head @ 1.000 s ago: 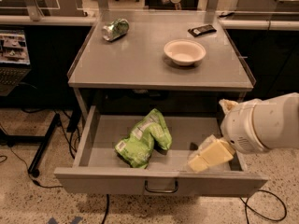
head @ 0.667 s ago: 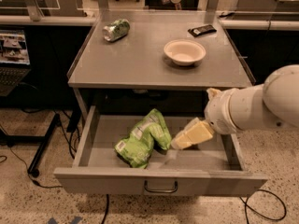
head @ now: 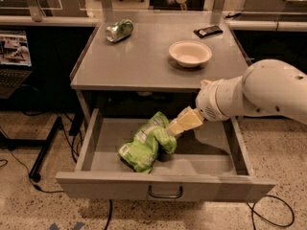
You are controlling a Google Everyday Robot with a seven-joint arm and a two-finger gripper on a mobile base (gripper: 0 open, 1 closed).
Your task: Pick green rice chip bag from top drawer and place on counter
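The green rice chip bag lies crumpled in the middle of the open top drawer, which is pulled out below the counter. My gripper comes in from the right on the white arm and its cream-coloured tip touches the bag's upper right end. The bag rests on the drawer bottom.
On the counter stand a white bowl, a crushed green-and-silver can at the back left and a dark flat packet at the back right. A laptop sits on a stand to the left. Cables lie on the floor.
My gripper has moved left across the drawer, from its right side to the bag's upper right end. The bag has not visibly shifted.
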